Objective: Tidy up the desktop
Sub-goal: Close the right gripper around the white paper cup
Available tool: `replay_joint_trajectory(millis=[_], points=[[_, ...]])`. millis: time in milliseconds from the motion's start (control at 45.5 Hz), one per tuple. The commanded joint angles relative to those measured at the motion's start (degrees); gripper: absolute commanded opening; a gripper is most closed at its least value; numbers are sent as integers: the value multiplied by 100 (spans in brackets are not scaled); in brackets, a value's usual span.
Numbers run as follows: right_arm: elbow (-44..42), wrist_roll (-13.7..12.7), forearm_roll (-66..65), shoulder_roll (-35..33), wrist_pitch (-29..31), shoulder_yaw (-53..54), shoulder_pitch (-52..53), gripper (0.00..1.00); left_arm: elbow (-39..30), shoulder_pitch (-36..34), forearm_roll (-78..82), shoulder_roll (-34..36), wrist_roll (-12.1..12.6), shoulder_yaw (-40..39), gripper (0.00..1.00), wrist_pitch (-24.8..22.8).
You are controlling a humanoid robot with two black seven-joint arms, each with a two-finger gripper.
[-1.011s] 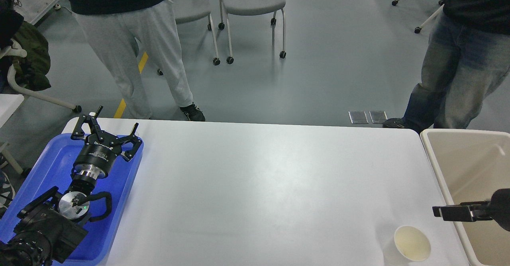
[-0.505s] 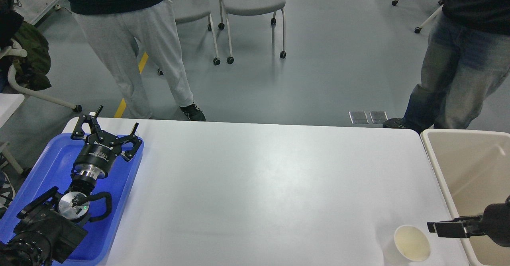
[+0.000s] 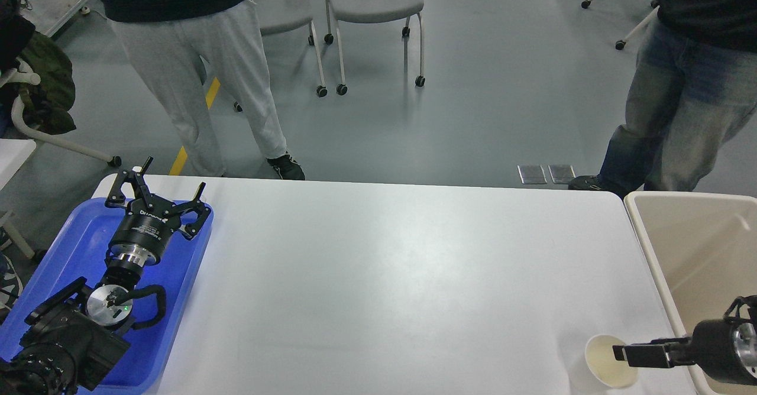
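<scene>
The white desktop [image 3: 384,277] fills the middle of the head view. A white paper cup [image 3: 606,366] stands upright and empty at its front right corner. My right gripper [image 3: 627,353] comes in from the right, level with the cup's rim; its near finger [image 3: 641,355] reaches over the rim, and a second finger shows just behind it, so it looks open. My left gripper [image 3: 171,177] is open and empty, held over the far end of the blue tray [image 3: 71,235] at the left.
A beige bin [image 3: 698,235] stands against the table's right end, right beside the cup. Two people stand beyond the far edge, one at the left [image 3: 195,75] and one at the right [image 3: 680,99]. Grey wheeled chairs [image 3: 372,5] stand behind.
My right gripper has moved down and to the left, from over the bin's edge to the cup's rim. The left arm and the cup have not moved.
</scene>
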Motion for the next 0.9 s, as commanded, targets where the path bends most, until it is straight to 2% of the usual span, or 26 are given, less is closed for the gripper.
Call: replay_joint_trajectory(millis=[0, 176, 264, 330, 396, 505, 571, 659, 769, 835, 879], points=[[-296, 69, -16, 314, -91, 154, -288, 100, 0, 2, -6, 0, 0, 0, 100, 0], [-525, 289, -34, 464, -161, 154, -385, 92, 0, 2, 2, 0, 0, 0, 100, 0], [-595, 333, -34, 516, -179, 154, -420, 82, 0, 2, 2, 0, 0, 0, 100, 0], [-604, 342, -34, 517, -179, 154, -420, 77, 0, 2, 2, 0, 0, 0, 100, 0], [-613, 342, -52, 517, -179, 145, -420, 67, 0, 2, 2, 0, 0, 0, 100, 0], [-622, 342, -157, 508, -179, 145, -429, 57, 0, 2, -6, 0, 0, 0, 100, 0], [-622, 342, -166, 499, -179, 127, -429, 44, 0, 2, 2, 0, 0, 0, 100, 0], [-622, 342, -166, 482, -179, 110, -429, 21, 0, 2, 2, 0, 0, 0, 100, 0], [-595, 333, -175, 446, -179, 110, -447, 5, 0, 2, 2, 0, 0, 0, 100, 0], [-569, 333, -166, 385, -179, 154, -438, 0, 0, 2, 2, 0, 0, 0, 100, 0], [-543, 333, -166, 297, -179, 154, -429, 0, 0, -7, 2, 0, 0, 0, 100, 0]])
